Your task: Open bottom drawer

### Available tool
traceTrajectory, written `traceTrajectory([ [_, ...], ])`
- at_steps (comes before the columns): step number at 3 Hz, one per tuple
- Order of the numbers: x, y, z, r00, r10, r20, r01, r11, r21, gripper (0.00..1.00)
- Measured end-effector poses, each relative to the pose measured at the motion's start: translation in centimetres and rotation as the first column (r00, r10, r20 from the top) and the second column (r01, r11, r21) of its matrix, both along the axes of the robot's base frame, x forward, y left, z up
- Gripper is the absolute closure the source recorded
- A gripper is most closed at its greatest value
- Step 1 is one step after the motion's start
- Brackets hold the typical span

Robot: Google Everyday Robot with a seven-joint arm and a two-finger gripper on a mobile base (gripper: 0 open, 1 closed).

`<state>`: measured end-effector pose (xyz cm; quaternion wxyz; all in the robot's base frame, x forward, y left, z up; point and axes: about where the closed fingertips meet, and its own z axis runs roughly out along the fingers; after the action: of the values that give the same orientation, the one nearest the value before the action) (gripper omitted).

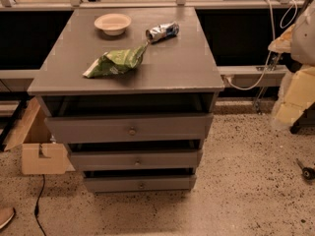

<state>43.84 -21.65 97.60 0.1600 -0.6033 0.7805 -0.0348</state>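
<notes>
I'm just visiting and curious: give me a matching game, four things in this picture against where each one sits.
Things:
1. bowl
2. crushed can
3. green bag
4. bottom drawer

Places:
A. lowest in the front of the cabinet, with a small round knob
B. crumpled near the middle of the top
C. at the back of the top, left of centre
D. lying on its side, just right of the bowl

Pairs: 1-C, 2-D, 3-B, 4-A.

The gripper is in view at the right edge.
</notes>
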Motion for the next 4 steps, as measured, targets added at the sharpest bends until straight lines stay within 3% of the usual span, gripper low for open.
traceTrajectory([
  [1,0.0,0.0,0.0,1.0000,0.000,0.004,0.000,1.000,0.001,0.00],
  [2,0.1,0.7,-3.9,0.9998,-0.010,-0.020,0.011,0.998,0.061,0.00],
  [3,0.2,2.7,-11.2,0.9954,-0.031,-0.091,0.049,0.978,0.202,0.00],
  [4,0.3,6.8,-19.1,0.9790,-0.014,-0.203,0.085,0.935,0.345,0.00],
])
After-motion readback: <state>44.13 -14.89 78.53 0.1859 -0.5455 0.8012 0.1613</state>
